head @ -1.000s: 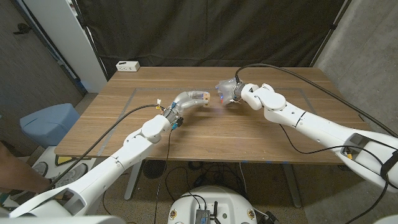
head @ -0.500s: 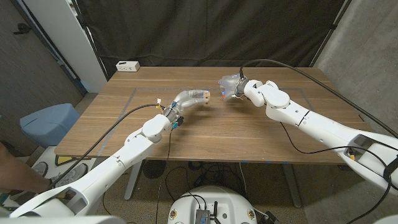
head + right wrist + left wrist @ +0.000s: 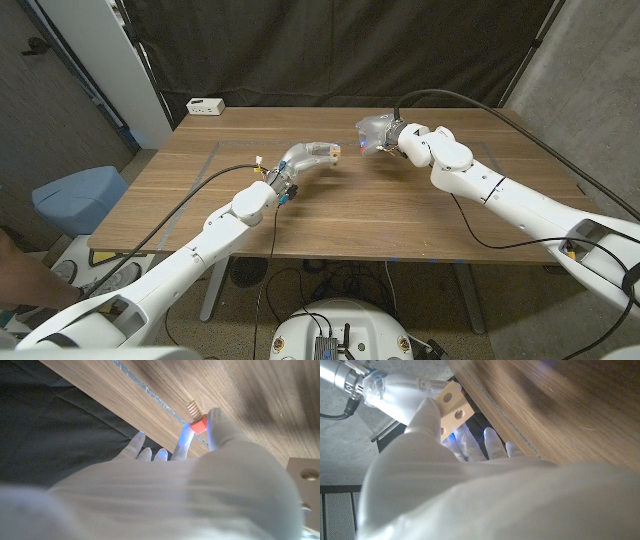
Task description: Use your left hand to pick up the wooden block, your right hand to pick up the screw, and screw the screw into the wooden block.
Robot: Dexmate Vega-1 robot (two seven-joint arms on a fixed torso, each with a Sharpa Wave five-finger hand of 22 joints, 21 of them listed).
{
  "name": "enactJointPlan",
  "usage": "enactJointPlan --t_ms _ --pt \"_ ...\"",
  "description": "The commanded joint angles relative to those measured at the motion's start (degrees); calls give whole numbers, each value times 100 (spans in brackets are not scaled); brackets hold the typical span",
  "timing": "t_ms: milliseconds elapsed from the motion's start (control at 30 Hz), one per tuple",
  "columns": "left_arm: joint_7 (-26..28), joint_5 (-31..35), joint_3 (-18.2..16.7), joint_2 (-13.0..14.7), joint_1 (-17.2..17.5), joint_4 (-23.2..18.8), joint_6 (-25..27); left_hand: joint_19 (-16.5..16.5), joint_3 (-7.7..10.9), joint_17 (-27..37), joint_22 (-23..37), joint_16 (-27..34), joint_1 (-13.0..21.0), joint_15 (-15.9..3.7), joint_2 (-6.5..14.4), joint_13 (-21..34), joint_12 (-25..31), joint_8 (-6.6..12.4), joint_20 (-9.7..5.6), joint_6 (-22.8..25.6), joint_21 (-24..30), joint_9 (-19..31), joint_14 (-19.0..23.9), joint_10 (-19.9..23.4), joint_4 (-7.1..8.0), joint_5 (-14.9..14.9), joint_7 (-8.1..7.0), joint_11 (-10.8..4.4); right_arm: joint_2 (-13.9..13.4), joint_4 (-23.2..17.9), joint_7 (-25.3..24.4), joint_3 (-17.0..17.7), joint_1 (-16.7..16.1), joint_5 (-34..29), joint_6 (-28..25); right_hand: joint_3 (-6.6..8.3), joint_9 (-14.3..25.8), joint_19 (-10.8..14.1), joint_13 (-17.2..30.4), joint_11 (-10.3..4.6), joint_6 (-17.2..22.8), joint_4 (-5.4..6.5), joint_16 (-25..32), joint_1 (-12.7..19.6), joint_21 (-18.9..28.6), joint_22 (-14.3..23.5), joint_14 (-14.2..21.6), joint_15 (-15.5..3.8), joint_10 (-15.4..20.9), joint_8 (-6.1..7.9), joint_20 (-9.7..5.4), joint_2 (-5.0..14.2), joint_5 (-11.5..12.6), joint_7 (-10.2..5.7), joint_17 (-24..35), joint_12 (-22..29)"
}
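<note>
A dark curtain hung behind the wooden table (image 3: 400, 215), with a white power strip (image 3: 206, 105) at its far left corner and a blue bin (image 3: 75, 195) on the floor beside it. Both arms reached in over the middle of the table so the two parts could meet in the air, clear of the surface.

The left hand (image 3: 305, 157) gripped the wooden block (image 3: 451, 410) between thumb and fingers, its holed face turned out toward the other hand, probably to offer a hole to the screw. The right hand (image 3: 377, 135) stood near but apart, pinching the screw (image 3: 195, 415) by its orange head, the threaded shank pointing away from the fingers. The block's corner showed at the edge of the right wrist view, so the two seemed not yet lined up.

From the head view the screw was too small to make out and the block only a pale speck. Each wrist view was largely blocked by the back of its own hand, hiding the palms and most fingers.
</note>
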Motion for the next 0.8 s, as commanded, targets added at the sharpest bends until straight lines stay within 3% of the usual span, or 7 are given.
enactJointPlan --t_ms 33,800 --pt "24 159 87 -109 -111 142 -122 -5 30 10 23 41 -103 -667 169 514 57 39 13 280 34 45 6 70 29 51 -38 15 -78 -331 -127 243 -166 360 -454 39 20 71 10 15 -6 -13 10 8 -12 9 62 -169 54 39 -165 -19 26 50 22 4" --pt "316 360 152 -343 -90 278 -280 -3 16 8 23 45 -110 -669 181 520 40 39 17 296 36 46 15 79 29 53 -36 16 -307 -1043 -824 792 -667 1163 -1138 44 -63 103 10 86 19 5 9 -51 -23 10 124 -139 137 61 -150 -20 43 63 30 2"
